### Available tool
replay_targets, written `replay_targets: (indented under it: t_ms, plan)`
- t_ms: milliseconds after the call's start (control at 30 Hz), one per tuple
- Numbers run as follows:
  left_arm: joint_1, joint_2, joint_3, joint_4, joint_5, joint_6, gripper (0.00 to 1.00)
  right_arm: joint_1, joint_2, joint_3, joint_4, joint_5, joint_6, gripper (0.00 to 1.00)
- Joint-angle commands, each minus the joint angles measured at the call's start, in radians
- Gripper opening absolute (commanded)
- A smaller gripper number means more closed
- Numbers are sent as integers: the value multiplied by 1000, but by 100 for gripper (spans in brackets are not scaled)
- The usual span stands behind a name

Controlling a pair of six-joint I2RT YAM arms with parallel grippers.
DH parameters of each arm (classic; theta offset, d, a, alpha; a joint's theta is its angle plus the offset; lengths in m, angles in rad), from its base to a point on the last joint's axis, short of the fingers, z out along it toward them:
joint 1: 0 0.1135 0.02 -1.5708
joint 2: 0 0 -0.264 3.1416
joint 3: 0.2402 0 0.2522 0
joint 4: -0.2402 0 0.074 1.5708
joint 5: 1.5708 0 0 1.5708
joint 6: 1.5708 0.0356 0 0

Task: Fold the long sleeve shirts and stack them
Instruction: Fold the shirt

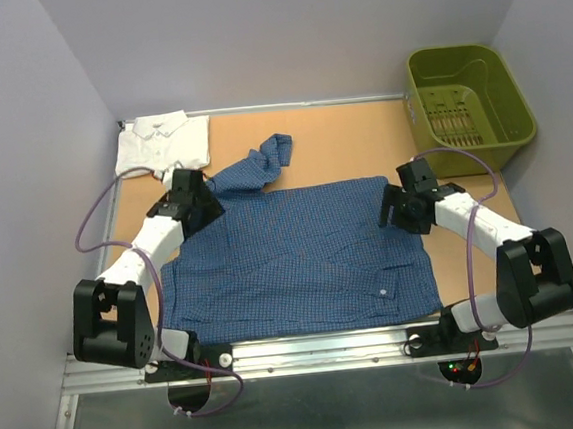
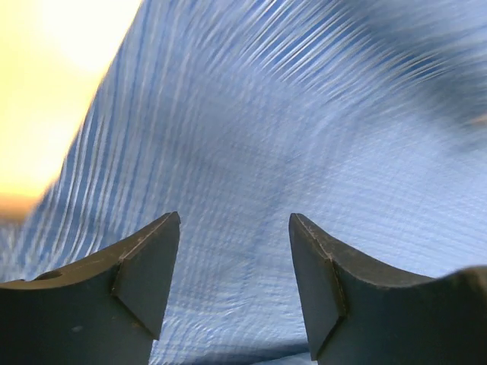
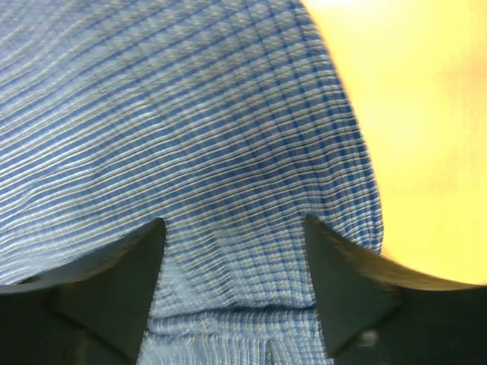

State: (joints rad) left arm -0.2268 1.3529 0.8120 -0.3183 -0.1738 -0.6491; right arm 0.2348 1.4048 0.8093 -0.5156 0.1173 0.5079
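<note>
The dark blue checked shirt (image 1: 300, 258) lies spread flat on the middle of the counter (image 1: 340, 139), one sleeve (image 1: 267, 161) trailing toward the far side. The left gripper (image 1: 196, 194) is down at its far-left shoulder and the right gripper (image 1: 396, 205) at its far-right edge. The top view alone shows the white shirt (image 1: 160, 143) folded in the far-left corner and the olive-green basket (image 1: 468, 103) at far right. Only the wrist views show both grippers with fingers spread apart, the checked cloth close beneath and nothing pinched.
</note>
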Motion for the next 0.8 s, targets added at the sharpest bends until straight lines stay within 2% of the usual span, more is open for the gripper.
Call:
replay_targets:
  t_ms: [0,67,233,433,600,767]
  plan:
    - [3,-3,189,120,-32,176,72,-3,-69,91,2,-85,-95,83]
    - [3,57,283,177,-12,260,72,-3,-93,94,5,-137,-124,91]
    - [1,230,453,283,46,336,72,0,-136,82,12,-226,-152,100]
    - [-11,437,636,295,148,414,72,1,-193,62,11,-268,-163,100]
    - [-28,537,687,301,267,456,72,5,-199,50,11,-298,-167,100]
    - [-48,644,708,314,228,442,72,8,-188,47,12,-330,-183,100]
